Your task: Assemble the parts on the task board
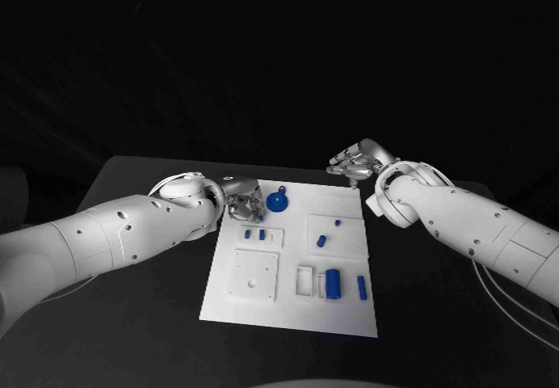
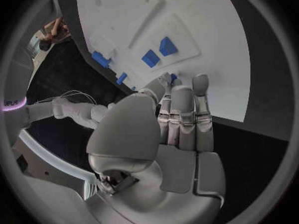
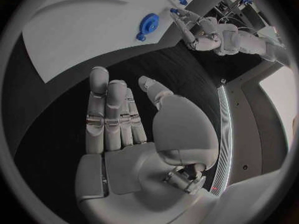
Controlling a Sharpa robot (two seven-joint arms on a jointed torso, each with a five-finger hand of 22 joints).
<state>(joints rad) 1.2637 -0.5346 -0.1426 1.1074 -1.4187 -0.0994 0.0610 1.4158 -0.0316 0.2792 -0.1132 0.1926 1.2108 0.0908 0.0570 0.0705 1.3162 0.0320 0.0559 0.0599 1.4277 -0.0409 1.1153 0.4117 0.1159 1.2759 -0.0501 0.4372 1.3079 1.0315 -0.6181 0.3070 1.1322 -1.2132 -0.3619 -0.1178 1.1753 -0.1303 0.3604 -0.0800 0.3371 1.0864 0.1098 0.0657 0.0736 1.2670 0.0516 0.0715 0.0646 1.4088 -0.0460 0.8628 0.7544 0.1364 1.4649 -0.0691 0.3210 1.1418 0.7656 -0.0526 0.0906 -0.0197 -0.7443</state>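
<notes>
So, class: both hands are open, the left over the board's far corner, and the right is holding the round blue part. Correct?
Not quite. The right hand holds nothing; the right wrist view shows its fingers spread, and the round blue part lies apart on the board. The left hand is nearly closed over the far corner.

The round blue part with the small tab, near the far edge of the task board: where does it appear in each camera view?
Head view: the round blue part lies on the task board near its far edge, beside the left hand.
Left wrist view: I cannot pick it out.
Right wrist view: it lies on the board beyond the right hand.
Shared landmark: the white board itself.
</notes>
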